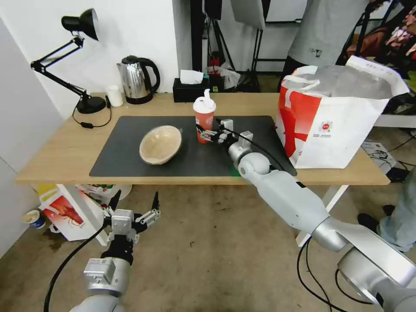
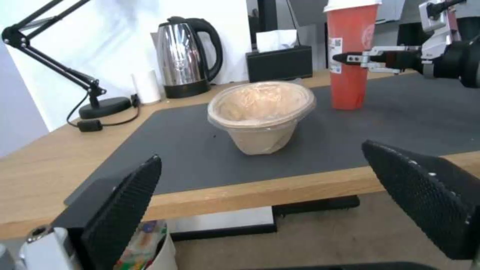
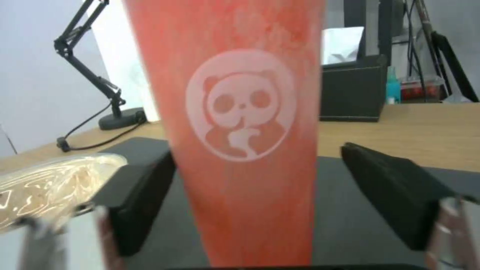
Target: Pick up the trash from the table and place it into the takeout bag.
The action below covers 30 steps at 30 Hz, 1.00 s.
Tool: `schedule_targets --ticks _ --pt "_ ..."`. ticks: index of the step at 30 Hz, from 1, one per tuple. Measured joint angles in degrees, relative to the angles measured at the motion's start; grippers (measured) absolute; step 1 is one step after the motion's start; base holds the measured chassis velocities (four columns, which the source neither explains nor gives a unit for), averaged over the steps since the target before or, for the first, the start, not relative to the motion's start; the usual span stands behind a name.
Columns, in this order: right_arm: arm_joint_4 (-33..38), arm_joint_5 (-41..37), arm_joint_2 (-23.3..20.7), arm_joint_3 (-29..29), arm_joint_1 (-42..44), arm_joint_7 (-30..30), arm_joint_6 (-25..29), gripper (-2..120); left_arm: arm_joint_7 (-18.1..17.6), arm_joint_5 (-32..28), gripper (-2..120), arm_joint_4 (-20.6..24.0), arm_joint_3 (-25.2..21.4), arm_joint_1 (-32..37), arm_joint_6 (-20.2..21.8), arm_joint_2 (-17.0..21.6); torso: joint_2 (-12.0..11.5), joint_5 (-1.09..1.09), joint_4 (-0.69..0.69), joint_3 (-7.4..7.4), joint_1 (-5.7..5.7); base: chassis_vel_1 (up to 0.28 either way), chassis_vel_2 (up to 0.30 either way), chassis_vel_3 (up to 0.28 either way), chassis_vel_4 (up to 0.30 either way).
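Note:
A tall red cup [image 1: 204, 119] with a white lid stands upright on the dark mat [image 1: 125, 160] of the table [image 1: 65, 147]. My right gripper [image 1: 207, 132] is open around its lower half. In the right wrist view the cup [image 3: 245, 150] sits between the pads [image 3: 395, 195], with one pad against it and a gap at the other. A tan paper bowl [image 1: 160, 144] rests tilted on the mat to the cup's left. The takeout bag [image 1: 333, 117] stands open at the table's right end. My left gripper [image 1: 134, 203] hangs open below the table's front edge, facing the bowl [image 2: 260, 114].
Along the table's back edge are a black desk lamp [image 1: 84, 65], a steel kettle [image 1: 136, 80], a small white cup [image 1: 115, 95] and a black tissue box [image 1: 190, 89]. A smaller crayfish-printed bag [image 1: 65, 212] sits on the floor under the table's left end. A person stands behind the takeout bag.

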<state>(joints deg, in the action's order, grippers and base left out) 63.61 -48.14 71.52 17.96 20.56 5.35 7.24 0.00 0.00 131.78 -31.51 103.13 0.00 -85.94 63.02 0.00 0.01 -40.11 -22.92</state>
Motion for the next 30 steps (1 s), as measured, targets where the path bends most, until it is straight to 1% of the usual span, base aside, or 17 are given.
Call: schedule_targets --ticks 1,3,4,6,7,10,11,13,14,15,19,21,23,25,27,29,30 --pt "-0.1 -0.1 0.0 -0.1 0.0 0.2 0.0 80 0.0 0.0 100 0.0 0.0 0.0 0.0 0.0 0.0 -0.01 0.0 0.0 0.0 0.0 0.0 0.0 0.0" --pt "-0.3 -0.3 -0.1 -0.2 0.0 0.6 0.0 68 0.0 0.0 100 0.0 0.0 0.0 0.0 0.0 0.0 0.0 -0.01 0.0 0.0 0.0 0.0 0.0 0.0" --pt "-0.3 -0.3 -0.1 -0.2 0.0 0.6 0.0 68 0.0 0.0 100 0.0 0.0 0.0 0.0 0.0 0.0 0.0 -0.01 0.0 0.0 0.0 0.0 0.0 0.0" --pt "-0.3 -0.5 -0.1 -0.2 0.0 0.7 0.0 64 0.0 0.0 100 0.0 0.0 0.0 0.0 0.0 0.0 0.0 -0.01 0.0 0.0 0.0 0.0 0.0 0.0" --pt "-0.3 -0.6 -0.1 -0.2 0.0 0.8 0.0 55 0.0 0.0 100 0.0 0.0 0.0 0.0 0.0 0.0 0.0 -0.01 0.0 0.0 0.0 0.0 0.0 0.0" --pt "-0.4 -0.7 0.0 -0.2 0.0 0.9 0.0 52 0.0 0.0 100 0.0 0.0 0.0 0.0 0.0 0.0 0.0 0.0 0.0 0.0 0.0 0.0 0.0 0.0" --pt "-0.4 -0.9 0.0 -0.2 0.0 0.9 0.0 44 0.0 0.0 100 0.0 0.0 0.0 0.0 0.0 0.0 0.0 -0.01 0.0 0.0 0.0 0.0 0.0 0.0" --pt "-0.4 -0.9 0.0 -0.2 0.0 1.0 0.0 43 0.0 0.0 100 0.0 0.0 0.0 0.0 0.0 0.0 0.0 -0.01 0.0 0.0 0.0 0.0 0.0 0.0" --pt "-0.4 -1.1 0.0 -0.2 0.0 1.1 0.0 39 0.0 0.0 100 0.0 0.0 0.0 0.0 0.0 0.0 0.0 -0.01 0.0 0.0 0.0 0.0 0.0 0.0" --pt "-0.4 -1.1 0.0 -0.2 0.0 1.1 0.0 39 0.0 0.0 100 0.0 0.0 0.0 0.0 0.0 0.0 0.0 -0.01 0.0 0.0 0.0 0.0 0.0 0.0" --pt "-0.4 -1.6 -0.4 -0.5 -0.1 2.1 0.0 25 0.0 0.0 100 0.0 0.0 0.0 0.0 0.0 0.0 0.0 -0.01 0.0 0.0 0.0 0.0 0.0 0.0" --pt "-0.3 -1.7 -0.6 -0.6 -0.1 2.2 0.0 23 0.0 0.0 100 0.0 0.0 0.0 0.0 0.0 0.0 0.0 -0.01 0.0 0.0 0.0 0.0 0.0 0.0" --pt "0.2 -2.3 -1.1 -0.8 -0.1 3.0 0.1 15 0.0 0.0 100 0.0 0.0 0.0 0.0 0.0 0.0 0.0 0.0 0.0 0.0 0.0 0.0 0.0 0.0" --pt "0.2 -2.6 -1.2 -0.8 0.0 3.1 0.2 14 0.0 0.0 100 0.0 0.0 0.0 0.0 0.0 0.0 0.0 0.0 0.0 0.0 0.0 0.0 0.0 0.0" --pt "0.3 -2.9 -1.3 -1.0 0.2 3.5 0.2 7 0.0 0.0 100 0.0 0.0 0.0 0.0 0.0 0.0 0.0 -0.01 0.0 0.0 0.0 0.0 0.0 0.0" --pt "0.3 -3.0 -1.3 -1.0 0.3 3.6 0.2 7 0.0 0.0 100 0.0 0.0 0.0 0.0 0.0 0.0 0.0 0.0 0.0 0.0 0.0 0.0 0.0 0.0" --pt "0.3 -3.0 -1.4 -1.1 0.4 3.9 0.2 3 0.0 0.0 100 0.0 0.0 0.0 0.0 0.0 0.0 0.0 -0.01 0.0 0.0 0.0 0.0 0.0 0.0"
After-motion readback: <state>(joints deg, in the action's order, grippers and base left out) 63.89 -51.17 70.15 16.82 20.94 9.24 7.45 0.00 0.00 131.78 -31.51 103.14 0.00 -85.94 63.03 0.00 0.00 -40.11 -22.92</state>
